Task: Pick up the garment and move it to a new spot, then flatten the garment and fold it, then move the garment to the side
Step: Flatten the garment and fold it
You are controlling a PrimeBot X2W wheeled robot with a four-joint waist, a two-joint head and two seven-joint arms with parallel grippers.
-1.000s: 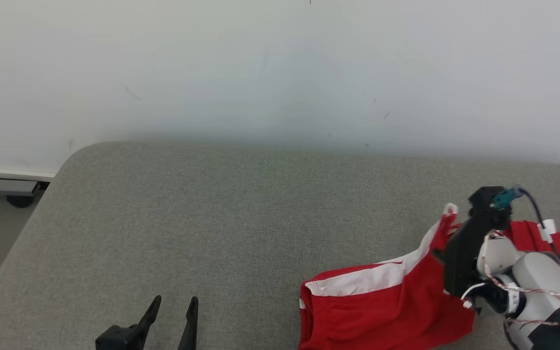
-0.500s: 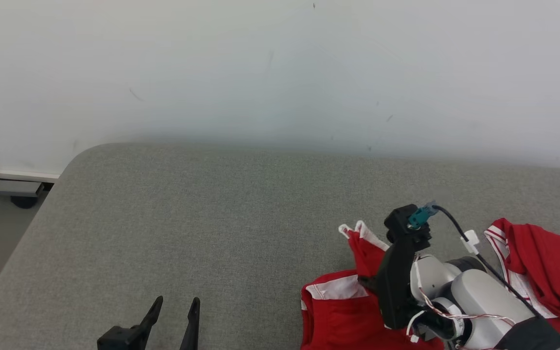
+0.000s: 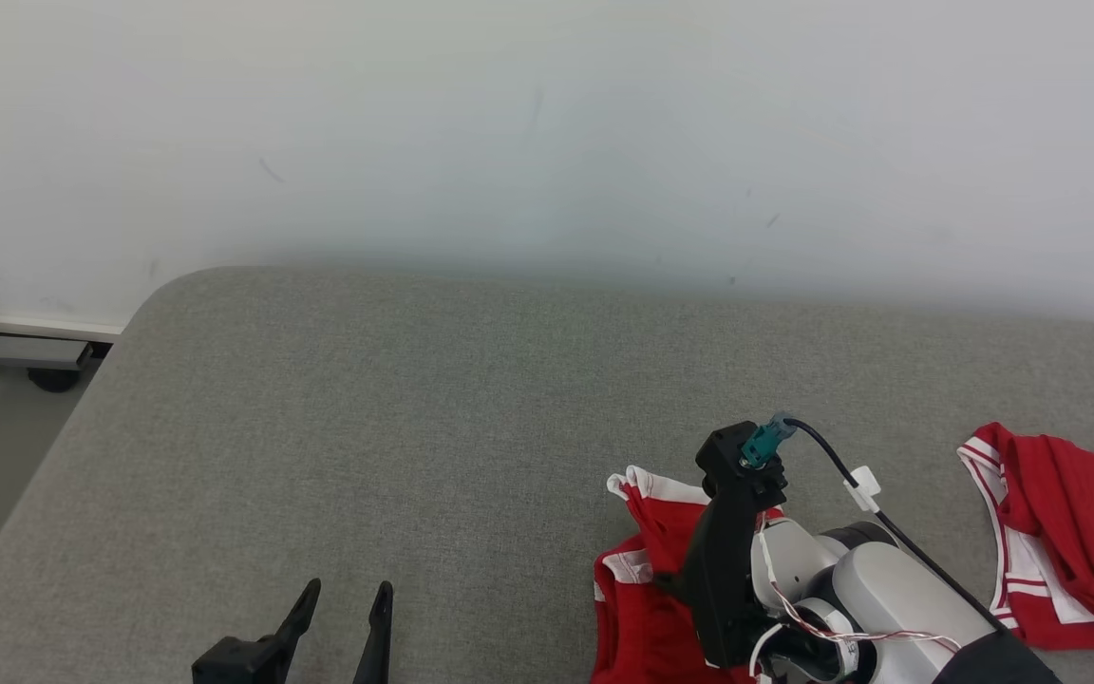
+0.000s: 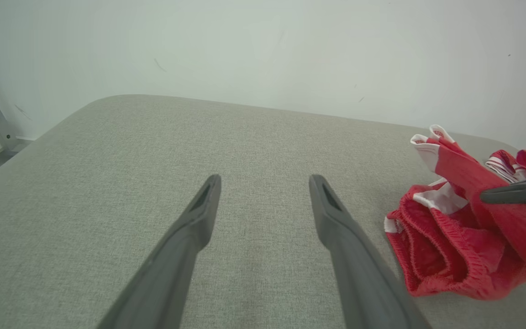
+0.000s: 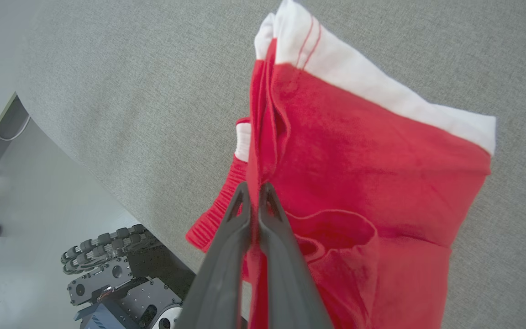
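Note:
The garment (image 3: 637, 617) is red with white trim and lies bunched on the grey cushion at the lower right. Another red garment (image 3: 1074, 546) shows on the far side of the right arm. My right gripper (image 3: 675, 584) is shut on a fold of the red fabric, and its white-edged hem (image 3: 647, 484) stands up beyond the fingers. In the right wrist view the right gripper (image 5: 255, 188) pinches the cloth (image 5: 363, 160) edge-on. My left gripper (image 3: 348, 591) is open at the lower left, well apart from the garment (image 4: 441, 246). In the left wrist view the left gripper (image 4: 265, 180) holds nothing.
The grey cushion (image 3: 395, 408) has a rounded far-left corner and ends at a white wall (image 3: 547, 123). Off its left edge lie the floor and a metal frame foot (image 3: 34, 356). The robot's wheeled base (image 5: 117, 274) stands below the near edge.
My right gripper has carried its pinch of the garment leftward across the cushion, doubling the cloth over and uncovering another red garment at the right. The left gripper has stayed put.

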